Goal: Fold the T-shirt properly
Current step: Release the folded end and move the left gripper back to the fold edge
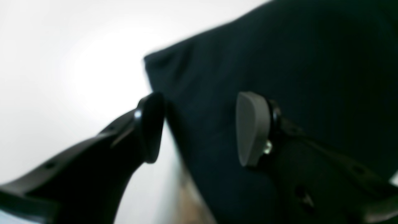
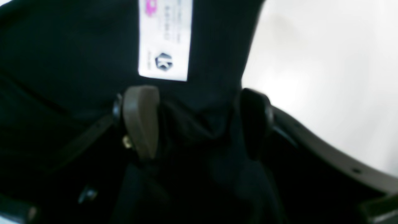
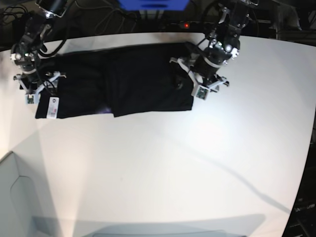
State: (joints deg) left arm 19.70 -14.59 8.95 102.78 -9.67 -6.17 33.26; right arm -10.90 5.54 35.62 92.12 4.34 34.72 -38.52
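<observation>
The T-shirt (image 3: 123, 89) lies flat on the far part of the white bench (image 3: 187, 168), folded into a long black band whose long axis runs left to right in the base view. A doubled panel covers its middle and right portion; a single-layer portion extends to the left and carries a white label (image 3: 53, 107) at its near-left corner. No print can be made out on the upward face, and the garment's collar and sleeves cannot be distinguished.

Left end effector (image 3: 203, 75): at the right end of the band, above the cloth's edge. In the left wrist view its jaws stand apart, one finger (image 1: 253, 127) over black cloth, the other over bare bench beside the cloth's edge; nothing is clamped between them. The view is blurred.

Right end effector (image 3: 37, 86): at the left end of the band, arm descending from the far-left corner. In the right wrist view its jaws are spread wide with a bunched ridge of cloth lying between them, just below the label; whether the pads touch the cloth cannot be told, as much of the frame is dark.

Cables and dark equipment along the far edge are cut off by the frame.
</observation>
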